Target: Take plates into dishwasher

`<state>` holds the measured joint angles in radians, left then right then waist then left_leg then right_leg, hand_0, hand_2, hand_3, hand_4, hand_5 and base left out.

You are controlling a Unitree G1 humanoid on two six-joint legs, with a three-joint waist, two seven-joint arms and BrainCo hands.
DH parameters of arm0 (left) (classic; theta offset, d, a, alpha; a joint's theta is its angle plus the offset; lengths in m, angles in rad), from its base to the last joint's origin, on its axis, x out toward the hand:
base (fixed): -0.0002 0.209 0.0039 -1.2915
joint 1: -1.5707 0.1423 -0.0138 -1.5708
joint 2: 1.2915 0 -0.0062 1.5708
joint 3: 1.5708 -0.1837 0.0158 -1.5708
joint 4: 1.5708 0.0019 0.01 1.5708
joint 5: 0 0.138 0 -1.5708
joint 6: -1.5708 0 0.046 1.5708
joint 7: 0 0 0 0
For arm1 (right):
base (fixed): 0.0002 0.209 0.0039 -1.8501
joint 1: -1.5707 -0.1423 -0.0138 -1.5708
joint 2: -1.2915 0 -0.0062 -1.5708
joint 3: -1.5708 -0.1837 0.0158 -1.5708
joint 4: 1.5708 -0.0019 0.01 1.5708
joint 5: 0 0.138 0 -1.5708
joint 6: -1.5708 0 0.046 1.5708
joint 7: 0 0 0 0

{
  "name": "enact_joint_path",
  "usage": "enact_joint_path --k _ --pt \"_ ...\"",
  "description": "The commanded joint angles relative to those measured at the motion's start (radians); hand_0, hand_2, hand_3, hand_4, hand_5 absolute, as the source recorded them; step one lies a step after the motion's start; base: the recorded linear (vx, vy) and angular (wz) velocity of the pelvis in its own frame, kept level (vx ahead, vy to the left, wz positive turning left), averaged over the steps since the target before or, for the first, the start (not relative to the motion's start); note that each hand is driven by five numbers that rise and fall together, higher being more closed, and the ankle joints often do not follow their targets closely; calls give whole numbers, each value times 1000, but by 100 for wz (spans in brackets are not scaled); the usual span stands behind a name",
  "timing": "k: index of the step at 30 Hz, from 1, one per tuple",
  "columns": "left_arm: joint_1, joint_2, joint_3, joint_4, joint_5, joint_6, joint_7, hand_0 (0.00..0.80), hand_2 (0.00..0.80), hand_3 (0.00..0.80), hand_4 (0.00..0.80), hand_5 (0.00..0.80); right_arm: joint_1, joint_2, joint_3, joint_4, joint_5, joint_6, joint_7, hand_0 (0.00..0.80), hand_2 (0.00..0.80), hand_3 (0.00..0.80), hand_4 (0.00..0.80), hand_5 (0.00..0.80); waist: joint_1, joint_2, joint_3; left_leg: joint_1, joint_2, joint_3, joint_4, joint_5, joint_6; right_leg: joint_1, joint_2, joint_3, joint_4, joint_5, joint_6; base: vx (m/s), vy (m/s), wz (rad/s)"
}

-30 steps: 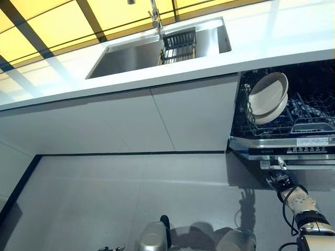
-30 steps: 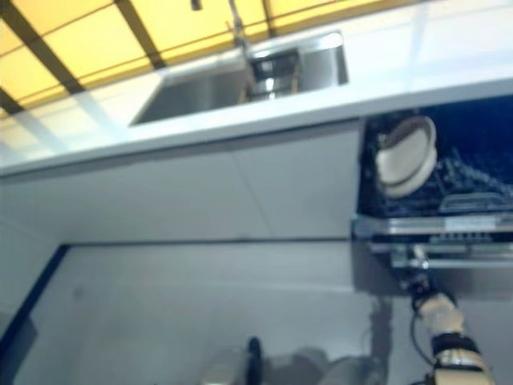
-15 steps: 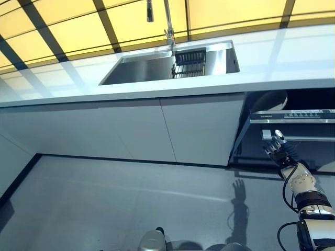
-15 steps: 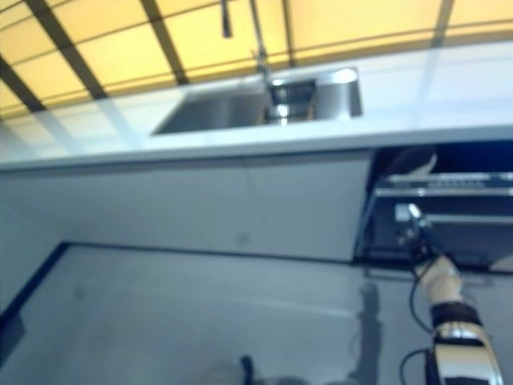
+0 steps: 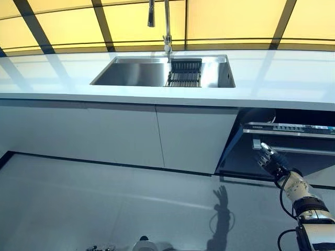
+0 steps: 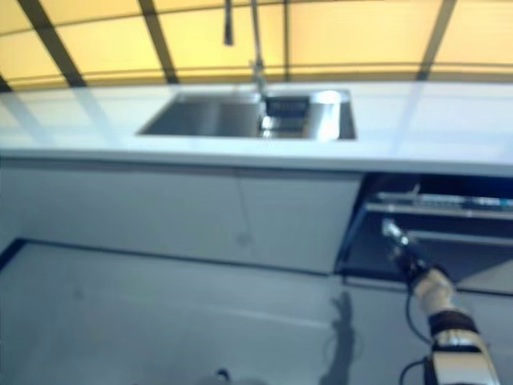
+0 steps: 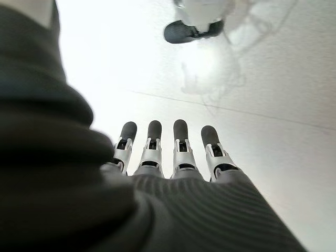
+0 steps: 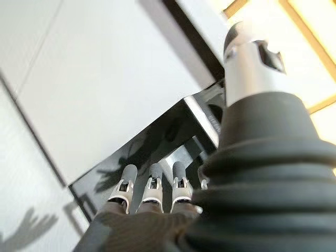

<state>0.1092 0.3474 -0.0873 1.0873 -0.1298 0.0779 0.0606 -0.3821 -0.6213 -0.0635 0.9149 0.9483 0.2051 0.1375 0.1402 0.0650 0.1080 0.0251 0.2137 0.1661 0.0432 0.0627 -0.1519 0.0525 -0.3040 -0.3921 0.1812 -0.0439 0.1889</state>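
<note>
Left robot hand only shows clearly in its own wrist view: fingers straight and spread, nothing in them, just pale floor past them. On the counter the sink has a dark rack in its right end. Right of the sink and lower, the dishwasher door is nearly shut. Right robot hand sits open against its dark front, fingers straight. Can see just a plate's edge behind the top of the door now.
</note>
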Motion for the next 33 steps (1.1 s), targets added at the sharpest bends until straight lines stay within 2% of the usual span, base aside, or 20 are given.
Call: enact_joint_path --k 1,5,10,13,17,18,21,25,27,33 --pt "-64 68 12 36 37 -28 19 0 0 0 0 0 -69 17 9 -1 -71 -17 34 0 0 0 0 0 -7 -38 19 -19 9 18 -43 47 15 101 39 -18 -97 0 -51 0 0 0" --pt "-76 73 13 39 40 -24 12 0 0 0 0 0 -63 23 13 -8 -21 -15 36 0 0 0 0 0 -6 -44 6 -6 11 16 -57 44 17 108 45 -18 -108 1 -50 11 -21 -5" --pt "-76 73 8 38 37 -23 5 0 0 0 0 0 -78 24 -26 -48 127 0 -1 0 0 0 0 0 0 -45 -3 -3 11 11 -47 32 18 121 45 -24 -114 -1 -48 37 -12 -3" --pt "-77 81 2 39 35 -18 -7 0 0 0 0 0 -153 -18 -54 -74 239 -2 -30 0 0 0 0 0 19 -48 -11 -4 4 -6 -38 21 20 134 45 -33 -118 -3 -46 76 0 4" --pt "-76 92 -7 49 28 -16 -8 0 0 0 0 0 -281 -94 -60 -51 311 -1 -58 0 0 0 0 0 46 -54 -21 -7 -5 -22 -44 19 20 149 45 -50 -130 -2 -42 74 3 16" --pt "-75 101 -14 50 29 -13 -8 0 0 0 0 0 -372 -152 -45 -15 339 6 -81 0 0 0 0 0 65 -59 -29 -9 -11 -31 -57 24 19 155 49 -61 -136 -2 -40 85 6 13" --pt "-61 116 -13 60 42 -26 -9 0 0 0 0 0 -485 -237 -19 39 379 1 -80 0 0 0 0 0 95 -66 -38 -23 -24 -53 -70 33 17 170 52 -82 -147 -2 -37 96 9 20" --pt "-49 131 -1 91 46 -44 -9 0 0 0 0 0 -619 -297 30 78 389 -40 -112 0 0 0 0 0 127 -74 -45 -40 -37 -76 -80 39 14 186 56 -105 -161 -3 -36 133 9 22" --pt "-45 135 5 96 61 -44 -14 0 0 0 0 0 -646 -309 42 83 387 -45 -122 0 0 0 0 0 140 -79 -48 -43 -41 -97 -86 26 6 200 60 -101 -164 -21 -33 174 -28 28" --pt "-35 137 9 118 99 -74 -19 0 0 0 0 0 -611 -272 31 65 357 -33 -143 0 0 0 0 0 159 -75 -31 -70 -60 -126 -83 27 13 199 55 -108 -164 -20 -33 60 0 19"
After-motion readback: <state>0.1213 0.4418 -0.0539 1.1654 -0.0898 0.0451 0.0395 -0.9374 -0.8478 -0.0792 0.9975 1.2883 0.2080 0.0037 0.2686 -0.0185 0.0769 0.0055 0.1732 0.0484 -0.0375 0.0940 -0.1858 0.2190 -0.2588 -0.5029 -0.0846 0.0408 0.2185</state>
